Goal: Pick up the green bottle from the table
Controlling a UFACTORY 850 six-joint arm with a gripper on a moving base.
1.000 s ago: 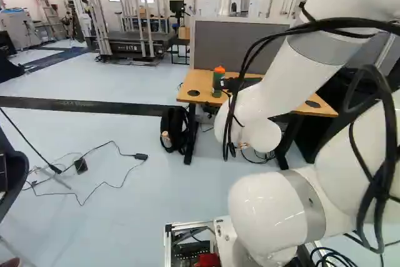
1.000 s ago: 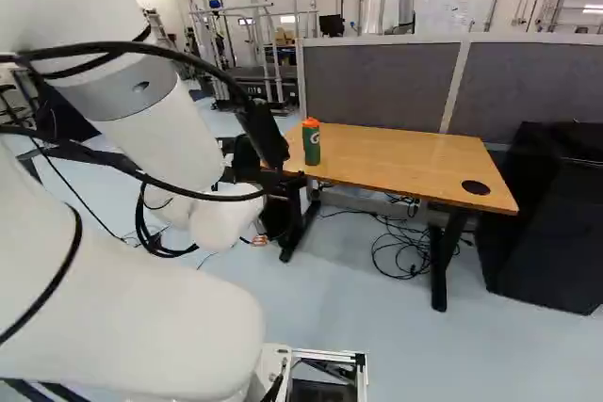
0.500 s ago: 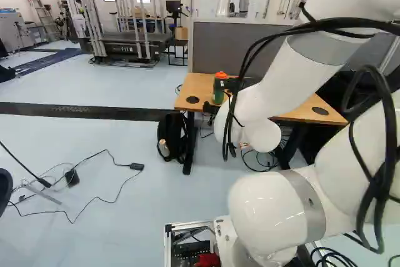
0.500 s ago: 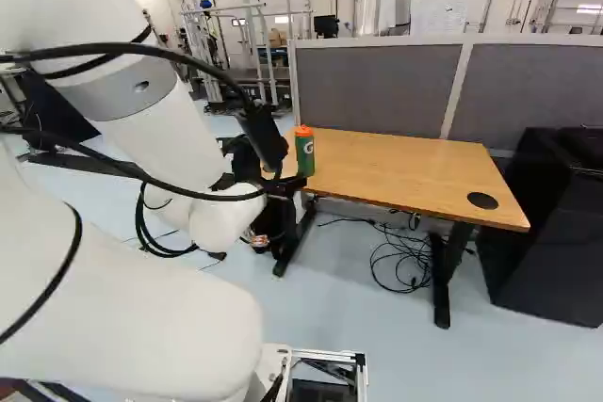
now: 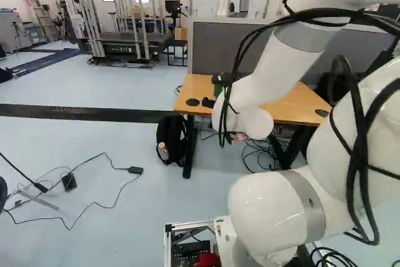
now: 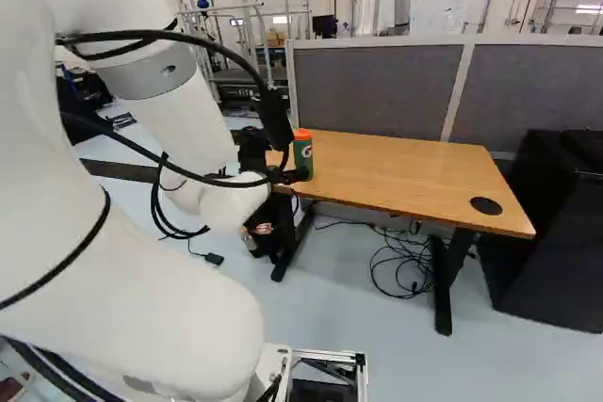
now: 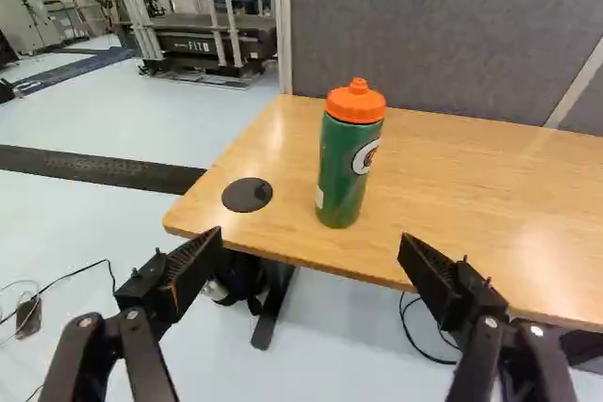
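1. Base [image 6: 325, 355] has shifted slightly, and white arm [image 5: 275, 76] has moved too
2. Black gripper [image 7: 311, 241] is open, 2 fingers apart
3. Green bottle [image 7: 340, 171] stands upright on table [image 7: 471, 167], ahead of gripper; reaching forward seems next

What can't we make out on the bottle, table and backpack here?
- Bottle, wrist view: contents, hidden by its green wall; far side, turned away.
- Bottle cap, left base view: behind the arm's black end.
- Table, wrist view: one end, cut off by the edge.
- Backpack, wrist view: upper part, behind the tabletop.
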